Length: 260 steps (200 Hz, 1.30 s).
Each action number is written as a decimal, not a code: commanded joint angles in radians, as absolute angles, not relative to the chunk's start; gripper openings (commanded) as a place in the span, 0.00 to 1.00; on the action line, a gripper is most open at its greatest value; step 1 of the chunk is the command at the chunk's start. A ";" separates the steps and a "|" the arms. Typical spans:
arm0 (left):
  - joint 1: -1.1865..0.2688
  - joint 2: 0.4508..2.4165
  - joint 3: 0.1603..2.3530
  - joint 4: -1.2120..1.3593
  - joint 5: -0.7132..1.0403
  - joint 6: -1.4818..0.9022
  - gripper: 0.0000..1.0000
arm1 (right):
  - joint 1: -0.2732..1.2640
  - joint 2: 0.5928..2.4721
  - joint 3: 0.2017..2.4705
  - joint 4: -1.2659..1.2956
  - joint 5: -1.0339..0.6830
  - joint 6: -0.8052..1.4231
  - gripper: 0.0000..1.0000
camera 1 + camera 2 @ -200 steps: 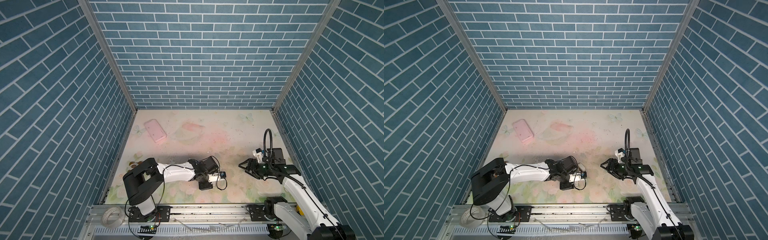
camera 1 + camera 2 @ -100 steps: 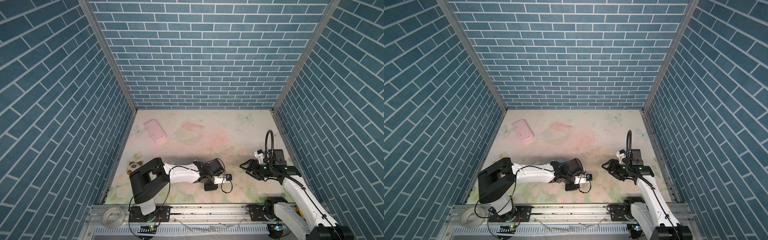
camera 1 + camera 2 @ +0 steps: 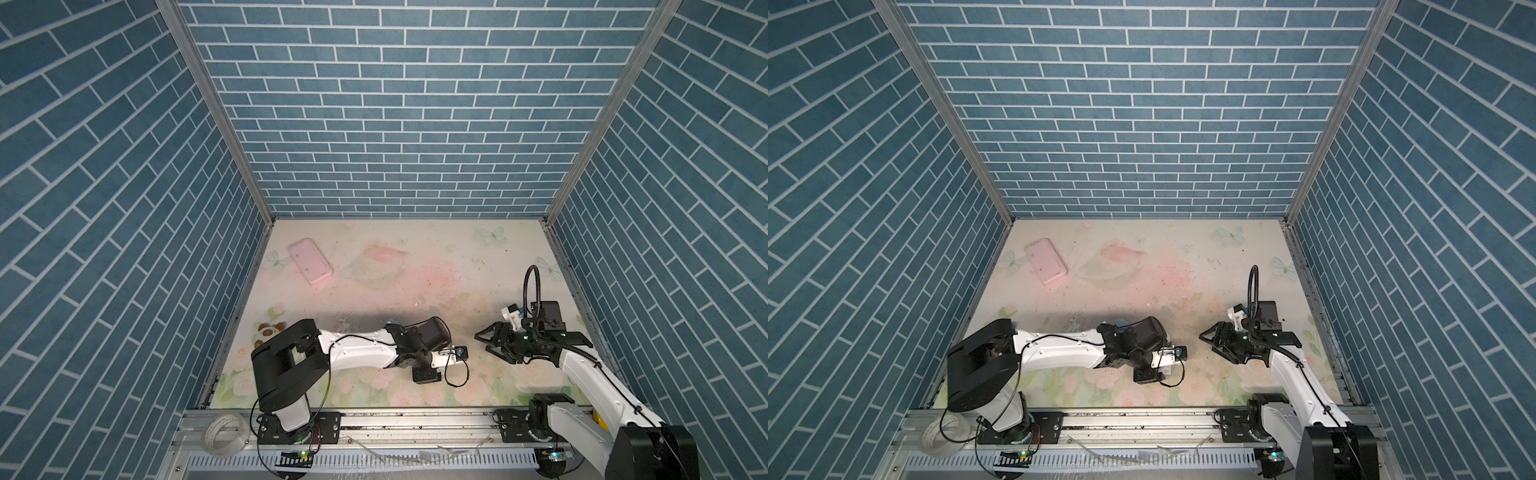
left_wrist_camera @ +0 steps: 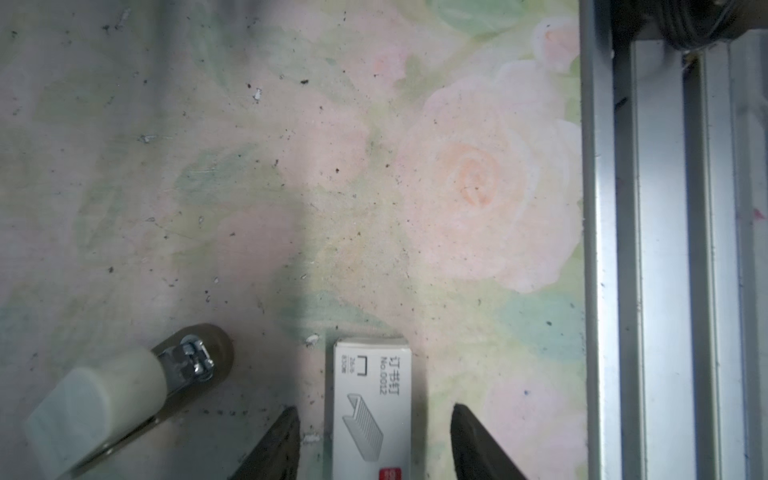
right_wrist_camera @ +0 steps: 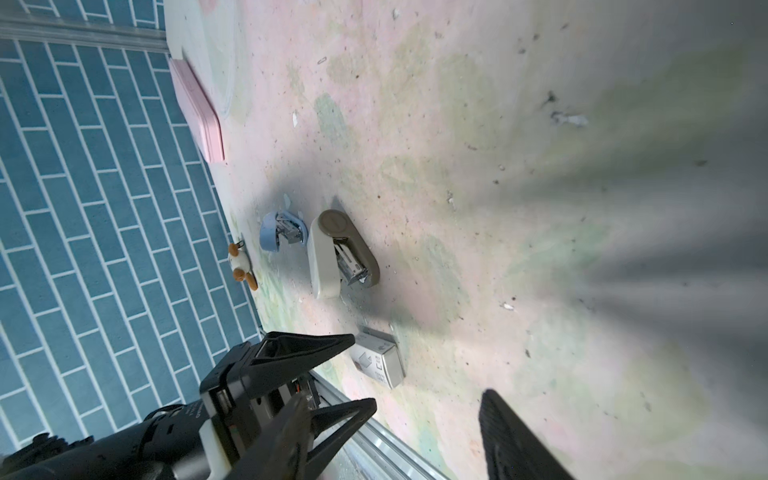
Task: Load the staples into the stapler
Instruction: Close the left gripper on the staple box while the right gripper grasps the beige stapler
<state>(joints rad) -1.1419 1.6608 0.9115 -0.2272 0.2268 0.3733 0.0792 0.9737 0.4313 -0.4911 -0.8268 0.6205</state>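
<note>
The stapler [image 5: 332,253] has a cream top and a brown base, with its metal magazine showing between them; it also shows in the left wrist view [image 4: 124,386]. A white sleeve box with a red mark [image 4: 372,399] lies on the mat beside it. My left gripper [image 4: 372,409] is open, one jaw on each side of the box with a gap to each. The right wrist view shows the same box [image 5: 378,361] and left gripper [image 5: 365,369]. The staples are hidden. My right gripper [image 3: 482,341] hangs open and empty to the right. In both top views the left arm hides stapler and box.
A small blue stapler [image 5: 278,232] lies just beyond the cream one. A plush toy [image 5: 241,266] sits near the left wall and a pink case [image 3: 311,262] at the back left. The aluminium rail [image 4: 665,249] runs along the front edge, close to the box.
My left arm has moved slightly to the right. The right arm has barely moved.
</note>
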 commanded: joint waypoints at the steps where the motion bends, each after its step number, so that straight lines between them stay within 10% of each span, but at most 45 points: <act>1: -1.139 1.640 0.851 -0.191 0.233 0.367 0.60 | 0.078 1.017 0.390 -0.401 -0.942 0.610 0.61; 260: -1.138 1.700 0.742 0.003 0.229 0.368 0.36 | 0.442 1.307 0.319 0.050 -0.954 0.830 0.52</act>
<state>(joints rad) -1.1400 1.6672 0.7536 0.0315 0.2314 0.3702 0.4183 1.2728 0.3096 -0.0574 -0.9539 0.7696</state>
